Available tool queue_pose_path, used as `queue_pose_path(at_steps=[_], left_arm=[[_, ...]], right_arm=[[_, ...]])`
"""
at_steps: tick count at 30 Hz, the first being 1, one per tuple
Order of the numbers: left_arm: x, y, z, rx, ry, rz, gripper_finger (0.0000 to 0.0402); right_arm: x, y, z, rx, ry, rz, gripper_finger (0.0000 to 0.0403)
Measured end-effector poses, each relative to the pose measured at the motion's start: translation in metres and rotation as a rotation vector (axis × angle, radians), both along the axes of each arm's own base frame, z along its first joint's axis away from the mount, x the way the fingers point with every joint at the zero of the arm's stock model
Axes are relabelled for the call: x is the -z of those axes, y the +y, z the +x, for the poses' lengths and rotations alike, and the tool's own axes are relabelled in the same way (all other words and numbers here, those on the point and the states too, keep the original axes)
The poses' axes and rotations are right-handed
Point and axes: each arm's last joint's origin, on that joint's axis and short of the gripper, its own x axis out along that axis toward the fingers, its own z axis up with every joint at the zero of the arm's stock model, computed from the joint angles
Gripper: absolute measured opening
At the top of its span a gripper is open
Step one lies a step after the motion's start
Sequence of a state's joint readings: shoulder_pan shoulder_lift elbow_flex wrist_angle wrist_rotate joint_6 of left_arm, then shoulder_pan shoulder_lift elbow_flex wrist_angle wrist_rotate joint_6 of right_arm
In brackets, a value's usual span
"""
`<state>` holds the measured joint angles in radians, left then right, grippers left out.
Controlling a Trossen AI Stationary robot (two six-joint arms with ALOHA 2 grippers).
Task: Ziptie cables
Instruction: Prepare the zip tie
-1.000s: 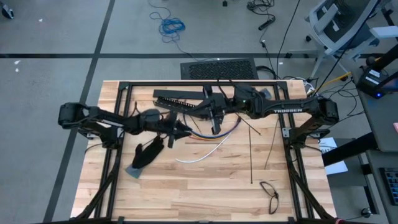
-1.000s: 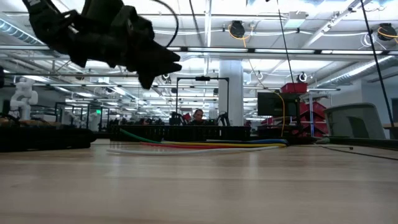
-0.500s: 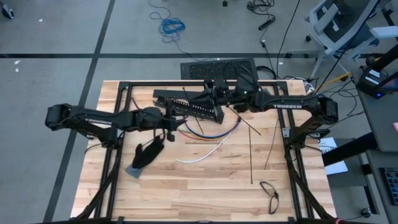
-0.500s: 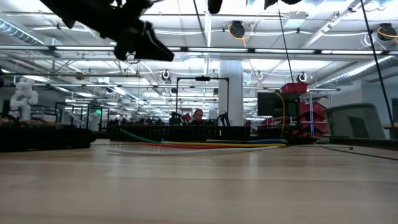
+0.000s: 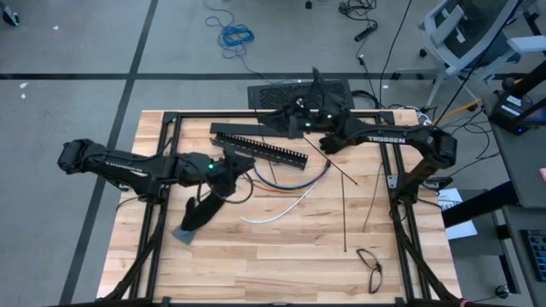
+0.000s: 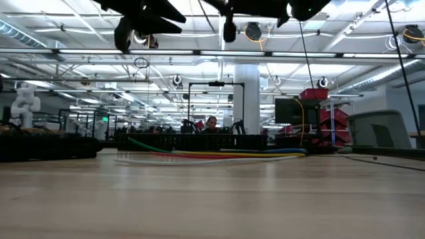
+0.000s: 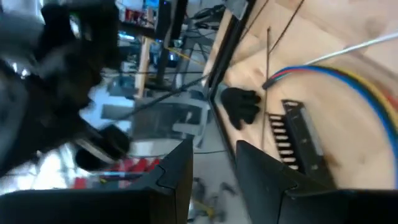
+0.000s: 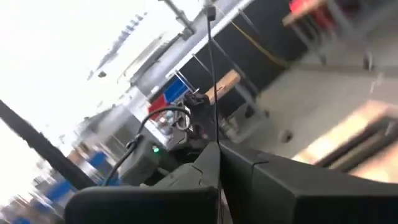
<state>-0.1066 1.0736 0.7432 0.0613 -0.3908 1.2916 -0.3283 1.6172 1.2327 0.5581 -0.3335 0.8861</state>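
Observation:
The cables [image 5: 294, 182], a coloured arc with a white one [image 5: 277, 211] beside it, lie flat on the table's middle; they also show in the left wrist view [image 7: 348, 78] and the low view [image 6: 219, 155]. My left gripper [image 5: 236, 166] hangs high to their left, open by a narrow gap [image 7: 211, 171] with nothing between the fingers. My right gripper [image 5: 280, 124] is up over the far edge, shut on a thin black ziptie [image 8: 211, 74]. My right gripper pinches the thin black ziptie between its two fingers, at the strip's lower end [image 8: 216, 142]. The strip stands straight out past the fingertips, lifted clear of the table, with a small head at its free end [image 8: 209, 10].
A long black slotted bar [image 5: 260, 147] lies at the far side. Loose straight black strips [image 5: 345, 213] lie to the right. A black glove-like thing [image 5: 201, 211] lies near left on a grey pad, and a black loop [image 5: 371, 264] sits near right. The table's black frame rails [image 5: 162, 170] run along its sides.
My left gripper has risen well clear of the table, rolled about its axis and drawn back a little toward the left edge. My right gripper has gone toward the far edge and rolled, swinging the ziptie with it. The cables have stayed where they were.

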Motion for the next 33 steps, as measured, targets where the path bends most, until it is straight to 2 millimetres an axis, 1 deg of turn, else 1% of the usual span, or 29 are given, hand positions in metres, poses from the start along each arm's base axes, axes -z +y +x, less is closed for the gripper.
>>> queue_pose_path(at_steps=[4, 7, 11, 15, 19, 24, 27, 33], left_arm=[[-0.003, -0.002, 0.005, 0.048, 0.057, 0.187, 0.0121], [-0.005, -0.002, 0.005, 0.034, 0.055, 0.204, 0.0121], [-0.005, -0.003, 0.005, 0.047, 0.074, 0.267, 0.0121], [-0.005, -0.008, 0.005, 0.070, 0.070, 0.289, 0.0121], [-0.008, -0.013, 0.005, 0.096, 0.058, 0.320, 0.0121], [-0.017, -0.017, 0.006, 0.108, 0.022, 0.318, 0.0121], [-0.016, -0.017, 0.006, 0.110, 0.031, 0.319, 0.0121], [-0.015, -0.017, 0.005, 0.111, 0.041, 0.318, 0.0121]], right_arm=[[0.016, -0.003, 0.011, -0.030, 0.033, 0.161, 0.0000], [0.019, -0.004, 0.015, -0.045, 0.007, 0.224, 0.0000], [0.024, -0.008, 0.016, -0.021, 0.027, 0.306, 0.0000], [0.032, -0.011, 0.019, 0.035, 0.054, 0.377, 0.0000], [0.040, -0.014, 0.021, 0.085, 0.087, 0.402, 0.0000], [0.047, -0.015, 0.026, 0.085, 0.088, 0.475, 0.0000], [0.054, -0.013, 0.030, 0.078, 0.104, 0.523, 0.0000], [0.045, -0.007, 0.031, 0.037, 0.017, 0.519, 0.0000]])
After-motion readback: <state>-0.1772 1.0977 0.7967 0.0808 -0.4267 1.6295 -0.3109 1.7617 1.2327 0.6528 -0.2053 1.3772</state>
